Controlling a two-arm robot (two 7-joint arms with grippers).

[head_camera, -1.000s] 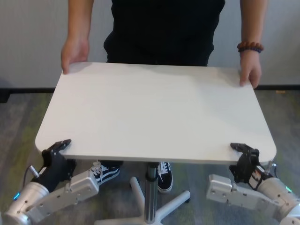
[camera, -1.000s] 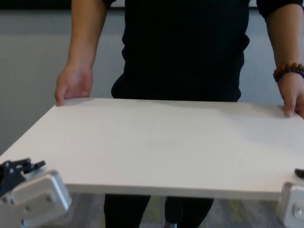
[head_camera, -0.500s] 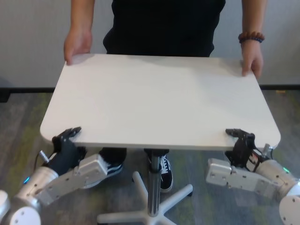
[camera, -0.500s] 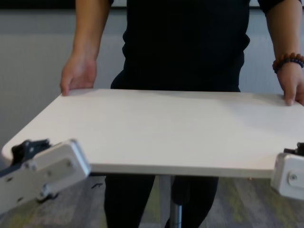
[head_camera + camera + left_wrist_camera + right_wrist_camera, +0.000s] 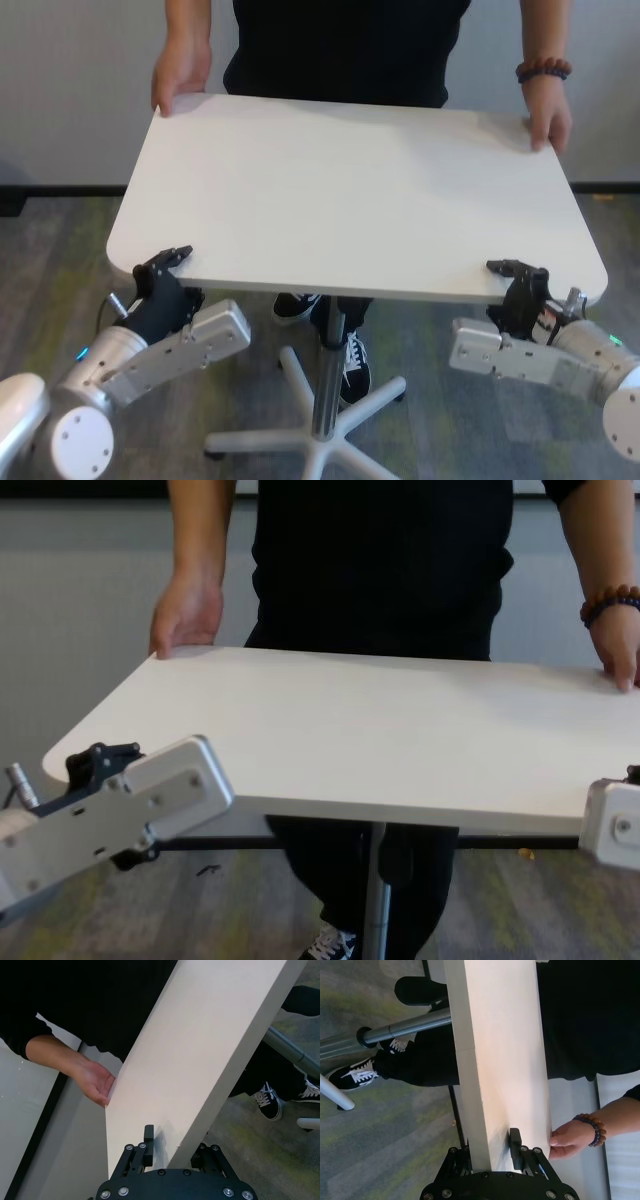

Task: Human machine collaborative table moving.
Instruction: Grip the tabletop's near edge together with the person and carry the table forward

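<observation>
The white table [image 5: 350, 190] stands on a silver pole [image 5: 328, 360]. The human [image 5: 340, 45] in a black shirt holds its far edge with both hands, a beaded bracelet [image 5: 543, 70] on one wrist. My left gripper [image 5: 160, 275] is shut on the table's near left corner, one finger above and one below the edge, as the left wrist view [image 5: 172, 1147] shows. My right gripper [image 5: 520, 285] is shut on the near right corner in the same way, as the right wrist view [image 5: 490, 1152] shows. The chest view shows the tabletop [image 5: 400, 730] and the left gripper [image 5: 95, 765].
The table's white star-shaped base [image 5: 320, 440] sits on grey-green carpet between my arms. The human's black-and-white shoes [image 5: 352, 362] are near the pole. A pale wall [image 5: 70, 90] with a dark skirting runs behind the human.
The table has moved away from me toward the human, who has stepped back. Both my arms have reached forward with it, still gripping the near corners.
</observation>
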